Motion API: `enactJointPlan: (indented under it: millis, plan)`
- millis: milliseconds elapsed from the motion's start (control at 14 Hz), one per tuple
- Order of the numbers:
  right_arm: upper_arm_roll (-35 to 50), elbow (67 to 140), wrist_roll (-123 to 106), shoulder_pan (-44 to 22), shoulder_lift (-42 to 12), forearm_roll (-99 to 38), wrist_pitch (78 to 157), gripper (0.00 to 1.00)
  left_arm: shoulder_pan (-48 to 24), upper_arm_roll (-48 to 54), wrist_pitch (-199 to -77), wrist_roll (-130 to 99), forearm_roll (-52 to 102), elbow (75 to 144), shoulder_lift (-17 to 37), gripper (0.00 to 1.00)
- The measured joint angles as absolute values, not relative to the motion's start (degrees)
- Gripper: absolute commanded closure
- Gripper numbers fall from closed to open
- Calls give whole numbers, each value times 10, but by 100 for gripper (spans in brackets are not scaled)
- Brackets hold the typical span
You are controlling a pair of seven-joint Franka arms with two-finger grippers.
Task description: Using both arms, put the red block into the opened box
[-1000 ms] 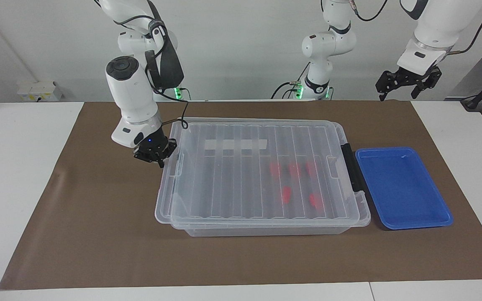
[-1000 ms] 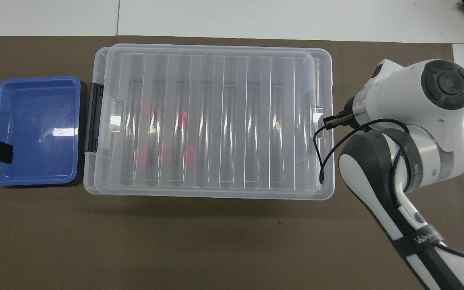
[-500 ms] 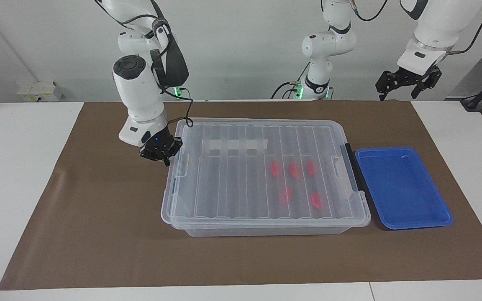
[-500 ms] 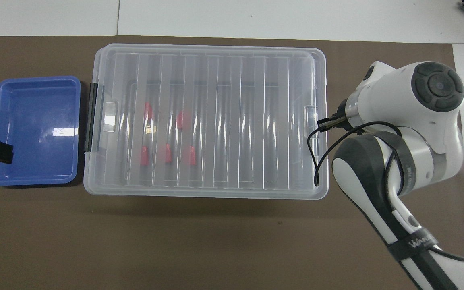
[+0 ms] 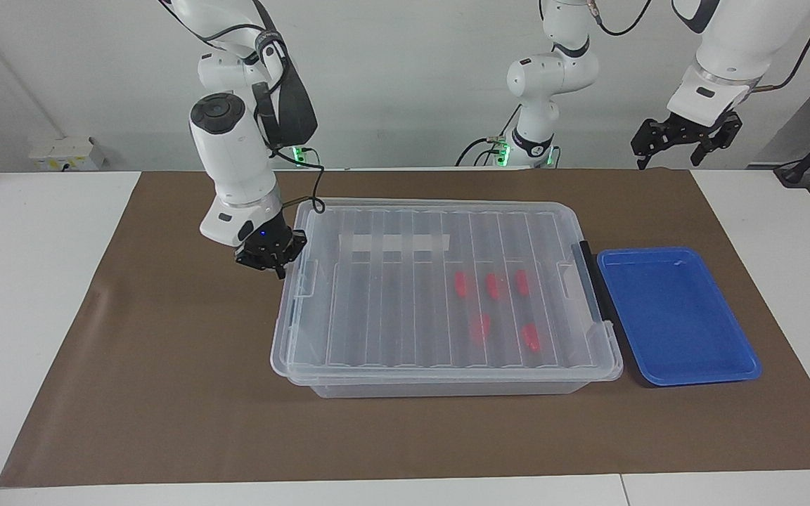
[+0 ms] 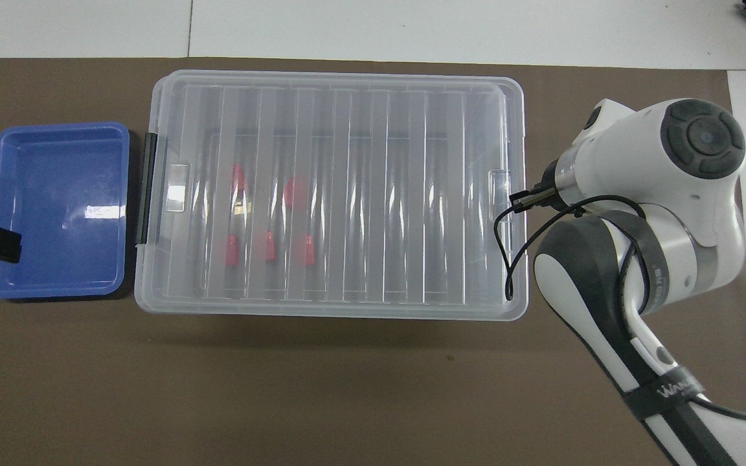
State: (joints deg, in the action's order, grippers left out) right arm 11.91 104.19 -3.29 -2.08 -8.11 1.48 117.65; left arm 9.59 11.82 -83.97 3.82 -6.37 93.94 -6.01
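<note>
Five small red blocks [image 5: 493, 284] lie inside the box [image 5: 440, 383], a large bin of clear, smooth plastic with rounded corners. Three of them make a row nearer to the robots, and two lie farther from the robots. All five sit in the half of the box toward the left arm's end of the table. Through the lid they look a little pale and their slanted tops are hard to make out.

The lid [image 5: 391, 295] is on the box and covers it fully. It is clear, with straight ribs that run across it like shallow waves, and a white strip [image 5: 394, 242] is on the part nearer to the robots. A black latch [image 5: 590, 281], long and narrow, stands at the end toward the left arm.

Just beside that end lies a shallow blue tray [image 5: 679, 372] of glossy plastic, rectangular with soft corners. Everything rests on a matte brown mat [image 5: 166, 393] on the white table [image 5: 25, 281].

The right gripper [image 5: 275, 266] is low, just beside the lid's edge at the right arm's end, with its fingertips pressed together; it seems to hold nothing, though I cannot tell if it touches the lid. The left gripper [image 5: 669, 158] waits high over the mat's corner, fingers spread and empty.
</note>
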Motion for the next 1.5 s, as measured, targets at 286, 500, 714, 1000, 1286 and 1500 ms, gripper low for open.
enactJointPlan:
  millis: [286, 500, 714, 1000, 1286, 1500]
  plan:
    - [120, 1041, -33, -21, -81, 15, 1176, 100, 96, 118, -839, 38, -64, 939, -60, 0]
    - [121, 1039, -33, -21, -80, 15, 1171, 100, 96, 118, -839, 38, -64, 939, -60, 0]
    - [120, 1033, -32, -21, -68, 15, 1154, 100, 96, 118, -839, 38, -64, 939, -60, 0]
    - [99, 1031, 9, -19, -29, 14, 1100, 22, 96, 118, -839, 38, -64, 939, -60, 0]
    - [51, 1030, 28, -19, 5, 14, 1064, 1, 96, 118, -839, 38, -64, 939, -60, 0]
    - [8, 1012, 29, -19, 17, 14, 1023, 3, 96, 118, -839, 38, -64, 939, -60, 0]
